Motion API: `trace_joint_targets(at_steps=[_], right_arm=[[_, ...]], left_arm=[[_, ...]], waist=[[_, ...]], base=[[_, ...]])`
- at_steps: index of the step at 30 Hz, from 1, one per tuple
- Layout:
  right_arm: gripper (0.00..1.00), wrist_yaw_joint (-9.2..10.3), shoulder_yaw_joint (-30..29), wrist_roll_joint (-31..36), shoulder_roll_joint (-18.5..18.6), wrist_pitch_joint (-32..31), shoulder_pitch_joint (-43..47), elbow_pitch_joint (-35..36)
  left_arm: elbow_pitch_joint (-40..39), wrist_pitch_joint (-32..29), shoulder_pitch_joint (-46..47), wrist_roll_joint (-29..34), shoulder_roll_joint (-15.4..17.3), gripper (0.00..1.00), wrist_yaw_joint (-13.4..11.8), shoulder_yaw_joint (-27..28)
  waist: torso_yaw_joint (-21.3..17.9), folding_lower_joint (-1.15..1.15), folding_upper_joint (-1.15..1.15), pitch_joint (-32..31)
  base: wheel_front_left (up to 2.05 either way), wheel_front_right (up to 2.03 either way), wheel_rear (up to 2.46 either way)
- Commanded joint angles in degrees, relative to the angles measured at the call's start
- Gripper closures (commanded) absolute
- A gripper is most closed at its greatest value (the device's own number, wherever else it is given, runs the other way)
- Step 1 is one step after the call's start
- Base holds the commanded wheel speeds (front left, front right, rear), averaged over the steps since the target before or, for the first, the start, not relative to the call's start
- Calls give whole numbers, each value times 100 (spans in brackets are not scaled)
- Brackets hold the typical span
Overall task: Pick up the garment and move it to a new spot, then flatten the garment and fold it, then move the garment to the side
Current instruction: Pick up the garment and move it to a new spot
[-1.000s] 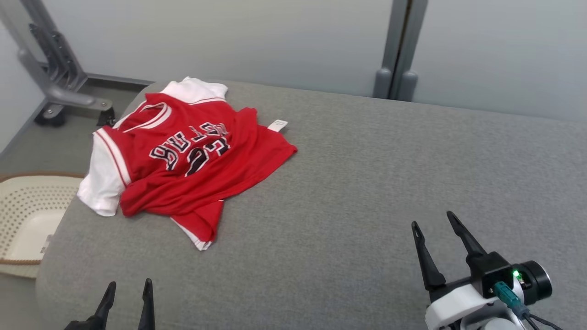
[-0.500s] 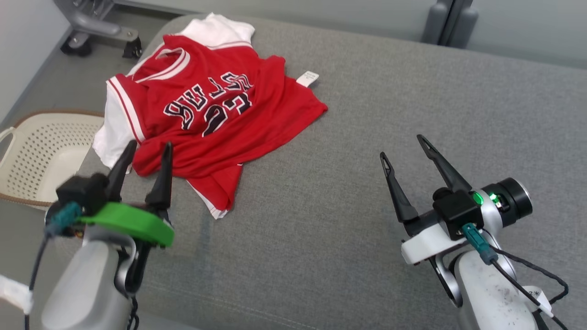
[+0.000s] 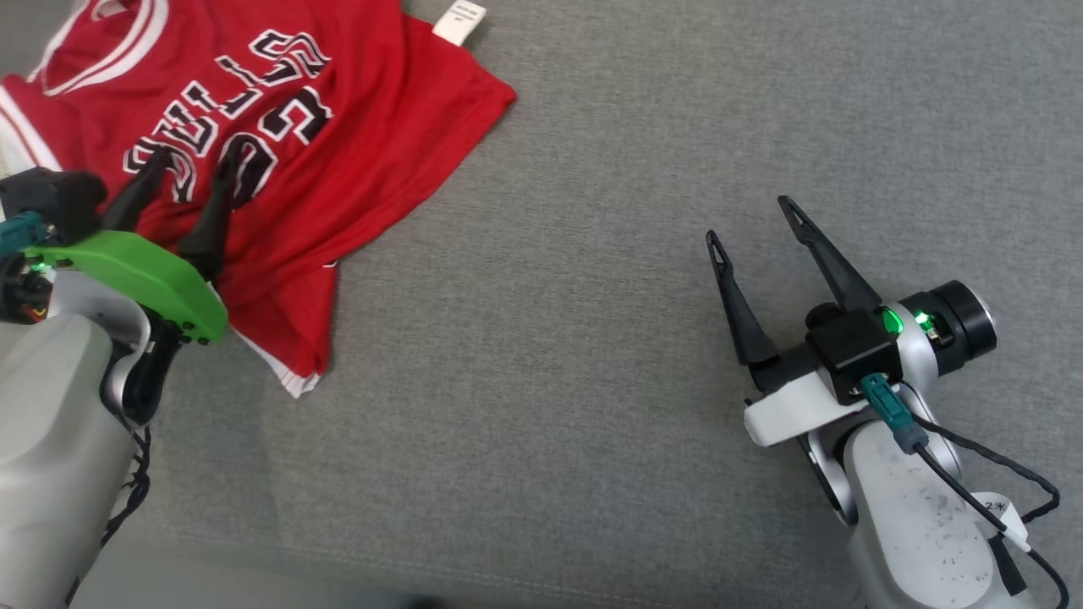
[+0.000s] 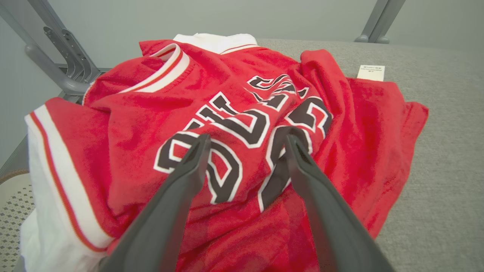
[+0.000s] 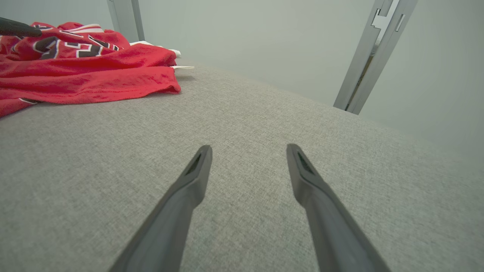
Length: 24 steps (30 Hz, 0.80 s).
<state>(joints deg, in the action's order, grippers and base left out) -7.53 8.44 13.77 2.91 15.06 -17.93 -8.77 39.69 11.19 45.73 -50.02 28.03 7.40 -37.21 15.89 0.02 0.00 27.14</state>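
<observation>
The garment point(image 3: 355, 110) is a red jersey with black-and-white lettering and white sleeves, lying rumpled at the upper left of the grey padded surface point(image 3: 592, 381). My left gripper point(image 3: 193, 156) hovers open just above its lettered front, with nothing between the fingers. In the left wrist view the two fingers of the left gripper point(image 4: 247, 134) lie over the printed lettering and number on the garment point(image 4: 124, 113). My right gripper point(image 3: 751, 220) stands open over bare grey surface, far right of the jersey. The right wrist view shows the right gripper point(image 5: 248, 147) open and the garment point(image 5: 87, 79) off at the upper left.
A white label point(image 3: 459, 19) sticks out at the jersey's far edge. A cream perforated basket point(image 4: 11, 196) sits below the surface's left end. Grey metal frame posts point(image 4: 60, 49) point(image 5: 372, 56) stand behind the surface against a pale wall.
The head camera has tilted down, shifting the whole picture. My left gripper has advanced from the jersey's near edge to over its lettering. Both grippers stay open.
</observation>
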Motion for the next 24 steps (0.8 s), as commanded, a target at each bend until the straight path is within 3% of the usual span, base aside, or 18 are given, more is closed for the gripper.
trace_joint_targets(at_steps=[1,2,3,4,5,10,14,24], right_arm=[[0,8,-16,9,9,18,-68,36],[0,8,-22,4,7,18,-71,40],[0,8,-29,-3,6,18,-67,43],[0,8,-39,-17,6,18,-49,43],[0,8,-48,-31,3,18,-20,38],[0,8,-92,-136,2,18,191,-9],[0,8,-154,-251,4,18,354,15],[0,8,-150,-730,3,18,894,-25]], left_arm=[[150,-31,108,-81,38,0,17,-68],[314,-38,160,-119,57,0,17,-115],[447,-38,203,-148,62,7,16,-149],[570,-22,242,-165,61,61,17,-212],[671,13,272,-203,58,100,16,-259],[937,212,335,-234,89,100,17,-373],[904,373,396,-173,228,100,-25,-122],[-953,361,249,401,1022,100,-277,343]], waist=[[-413,-2,0,365],[-425,-2,0,354],[-432,-2,0,334],[-438,-2,0,306],[-438,-2,0,272],[-378,-2,0,1],[-335,-2,0,-296],[-453,-2,0,-1228]], base=[[0,0,0],[0,0,0],[0,0,0],[0,0,0],[0,0,0],[0,0,0],[0,0,0],[0,0,0]])
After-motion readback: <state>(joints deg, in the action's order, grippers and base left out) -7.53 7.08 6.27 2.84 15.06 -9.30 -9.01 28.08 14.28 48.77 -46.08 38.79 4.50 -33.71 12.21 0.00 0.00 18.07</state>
